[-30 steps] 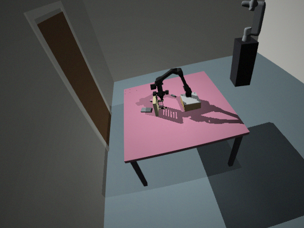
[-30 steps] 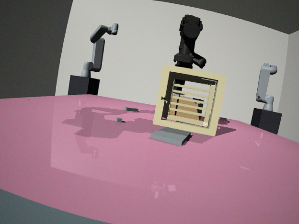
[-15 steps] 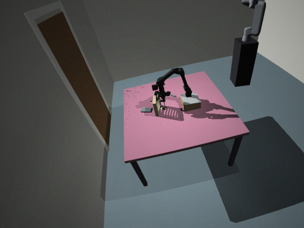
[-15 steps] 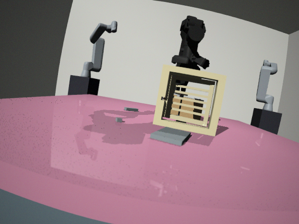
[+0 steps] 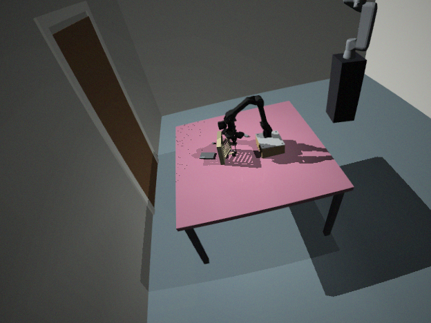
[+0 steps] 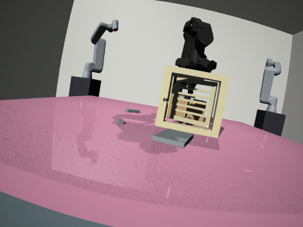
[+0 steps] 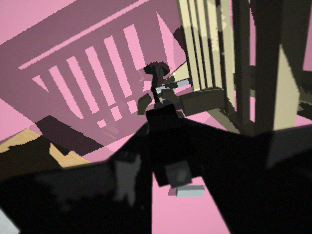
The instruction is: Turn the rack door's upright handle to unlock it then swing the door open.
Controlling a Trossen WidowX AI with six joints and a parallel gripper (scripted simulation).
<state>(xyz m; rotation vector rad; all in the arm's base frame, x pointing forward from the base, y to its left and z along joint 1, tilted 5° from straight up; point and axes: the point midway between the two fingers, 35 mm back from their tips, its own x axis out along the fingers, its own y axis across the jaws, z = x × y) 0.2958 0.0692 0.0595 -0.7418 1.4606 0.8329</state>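
The cream rack frame (image 5: pixel 219 148) (image 6: pixel 161 114) (image 7: pixel 287 80) stands upright on the pink table (image 5: pixel 264 188) (image 6: pixel 97 175). Its slatted door (image 6: pixel 193 105) (image 7: pixel 202 45) is partly open, its free side swung out of the frame toward the arm's base; the exact angle cannot be told. My gripper (image 5: pixel 233 151) (image 7: pixel 164 126) is shut on the dark handle (image 7: pixel 155 80) at the door's free side. The fingers and arm partly hide the handle, and how far it is turned is hard to read. In the exterior view the fingers are hidden behind the slats.
A grey slab (image 5: pixel 207 155) (image 6: pixel 172 137) lies at the frame's foot, on the side away from the arm's base. A small grey block (image 6: pixel 120 121) and a grey bar (image 5: pixel 246 135) (image 6: pixel 132 110) lie off to the frame's handle side. The arm's box-shaped base (image 5: pixel 273 148) stands on the door side of the frame.
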